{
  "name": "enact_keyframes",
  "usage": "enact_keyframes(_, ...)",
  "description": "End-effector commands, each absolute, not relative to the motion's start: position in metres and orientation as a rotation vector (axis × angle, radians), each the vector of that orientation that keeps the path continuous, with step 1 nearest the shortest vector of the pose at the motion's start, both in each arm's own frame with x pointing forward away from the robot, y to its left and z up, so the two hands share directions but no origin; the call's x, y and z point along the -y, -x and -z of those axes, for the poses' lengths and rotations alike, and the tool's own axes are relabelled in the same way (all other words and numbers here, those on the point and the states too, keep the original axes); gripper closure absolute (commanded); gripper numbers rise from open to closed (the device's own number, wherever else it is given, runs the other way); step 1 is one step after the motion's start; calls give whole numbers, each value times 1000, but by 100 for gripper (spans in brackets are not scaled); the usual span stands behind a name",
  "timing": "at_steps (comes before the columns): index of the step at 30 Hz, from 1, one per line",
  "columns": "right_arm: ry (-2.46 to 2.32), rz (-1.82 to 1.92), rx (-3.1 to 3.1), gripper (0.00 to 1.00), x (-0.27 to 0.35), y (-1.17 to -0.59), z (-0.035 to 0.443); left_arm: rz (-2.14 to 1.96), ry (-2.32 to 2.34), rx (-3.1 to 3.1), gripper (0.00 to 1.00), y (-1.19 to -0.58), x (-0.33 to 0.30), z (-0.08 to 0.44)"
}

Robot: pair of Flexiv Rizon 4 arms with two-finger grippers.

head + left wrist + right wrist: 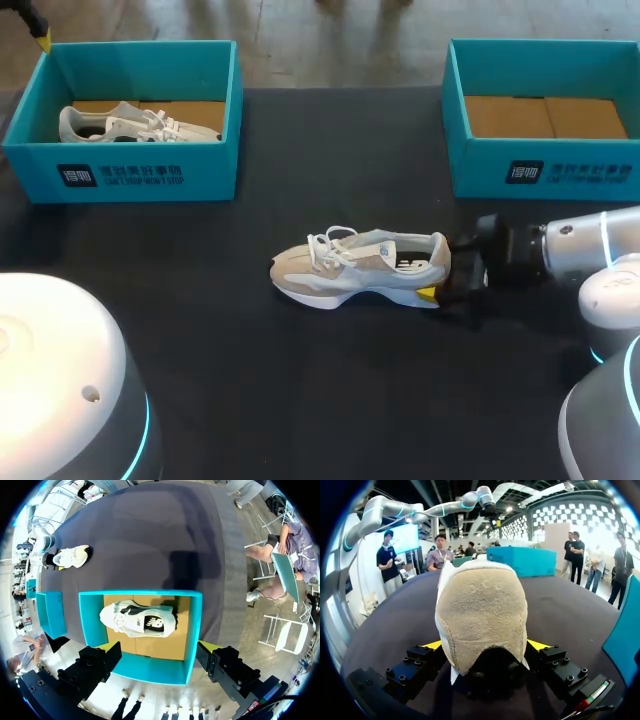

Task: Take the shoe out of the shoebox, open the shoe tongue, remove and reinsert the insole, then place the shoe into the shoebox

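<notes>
Scene: a dark desk [300,400] carries two teal shoeboxes at its far edge, with one shoe between them and nearer the robot.
Shoe: the pale shoe [360,268] stands upright on its sole near the desk's middle, out of any box, with its toe toward the left arm's side and its heel toward the right arm.
Right gripper: the right gripper [486,646] sits low at the heel [482,610]. Its yellow-tipped fingers appear to pinch the heel from both sides.
Left gripper: the left gripper [159,646] hangs high over the left shoebox, well apart from the shoe on the desk. Its fingers are spread wide and hold nothing.
Step in hand: judging from the layout, the shoe is out and the tongue comes next.
Doing it well: the right fingers should hold the heel firmly so the shoe cannot slide. The left fingers should come down at the laces [332,250] and lift the tongue up and toward the toe, gently, without tipping the shoe.
Insole: in place inside the shoe, its printed logo visible through the opening.
Left shoebox: the left shoebox [130,175] holds a second shoe [135,123], white and lying on its cardboard floor.
Right shoebox: the right shoebox [560,170] shows only a bare cardboard floor.
</notes>
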State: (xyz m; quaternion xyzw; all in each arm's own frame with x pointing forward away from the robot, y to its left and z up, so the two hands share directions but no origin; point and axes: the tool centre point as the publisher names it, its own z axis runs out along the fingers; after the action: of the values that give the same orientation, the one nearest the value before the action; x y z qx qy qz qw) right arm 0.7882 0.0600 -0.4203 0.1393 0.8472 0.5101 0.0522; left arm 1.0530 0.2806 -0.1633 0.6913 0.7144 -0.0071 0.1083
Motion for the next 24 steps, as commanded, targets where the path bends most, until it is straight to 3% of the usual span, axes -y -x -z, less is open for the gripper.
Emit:
enact_keyframes(1, -413, -1567, -2574, 0, -62, -792, 424, 17, -2034, -2100, 0, -1052, -281, 163)
enact_keyframes(12, -403, -1588, -2567, 0, -63, -793, 425, 17, -2034, -2100, 0, -1052, -281, 163)
enact_keyframes(14, -401, -1590, -2565, 63, -63, -793, 425, 17, -2034, -2100, 0, -1052, -281, 163)
enact_keyframes(16, -399, -1593, -2561, 100, -63, -793, 425, 17, -2034, -2100, 0, -1052, -281, 163)
enact_keyframes(24, -384, -1605, -2548, 100, -61, -793, 424, 17, -2034, -2100, 0, -1052, -281, 163)
